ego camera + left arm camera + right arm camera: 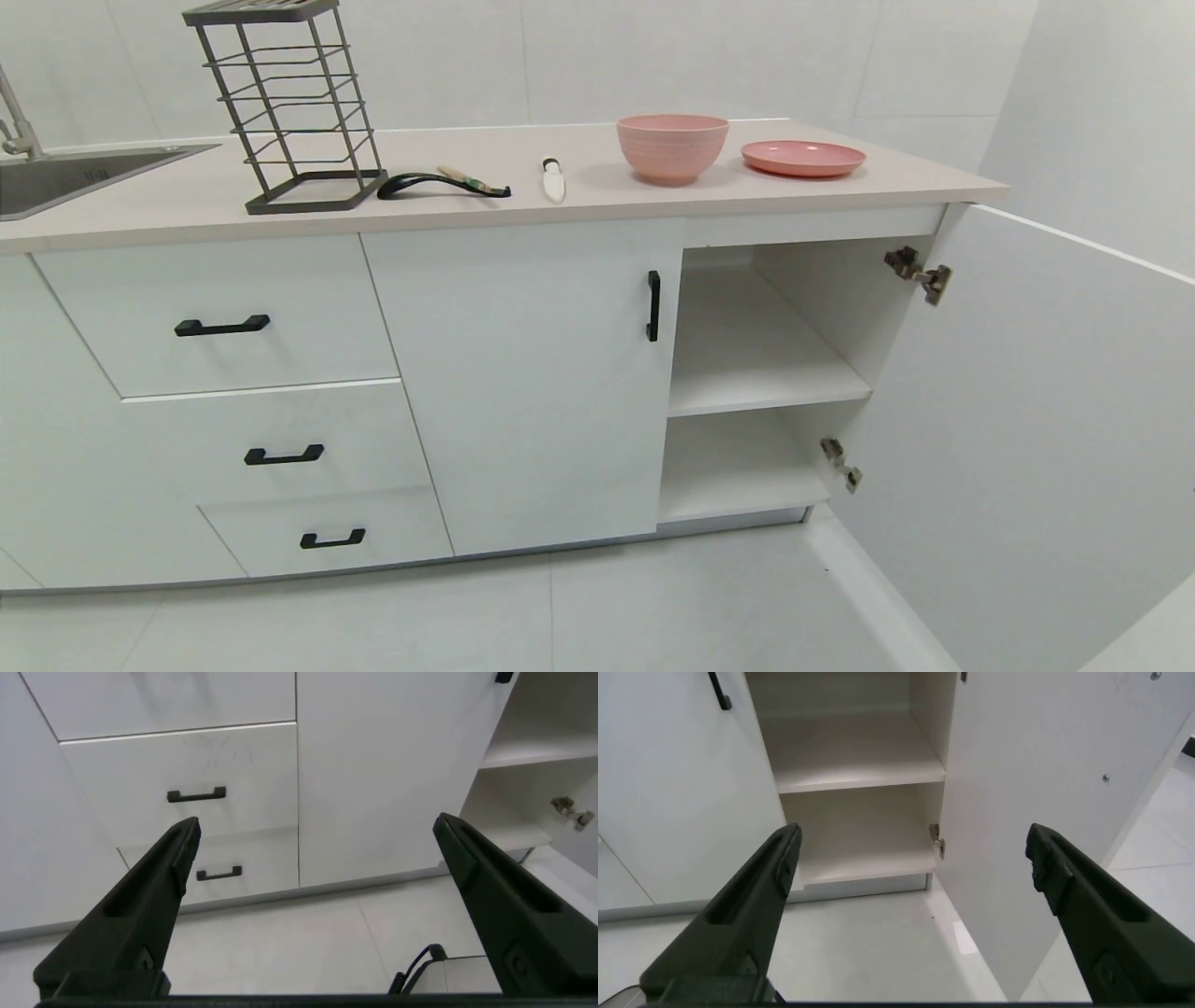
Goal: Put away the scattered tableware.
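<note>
On the counter stand a pink bowl and, to its right, a flat pink plate. Left of the bowl lie a small white-sheathed knife, a black ladle and a wooden-handled utensil crossing it. A dark wire dish rack stands further left. My left gripper is open, low before the drawers, with nothing between its fingers. My right gripper is open too, facing the open cabinet.
The right cabinet door stands swung wide open, jutting into the floor space; two bare shelves show inside. Three drawers with black handles sit at the left, a steel sink at the counter's far left. Tiled floor lies below.
</note>
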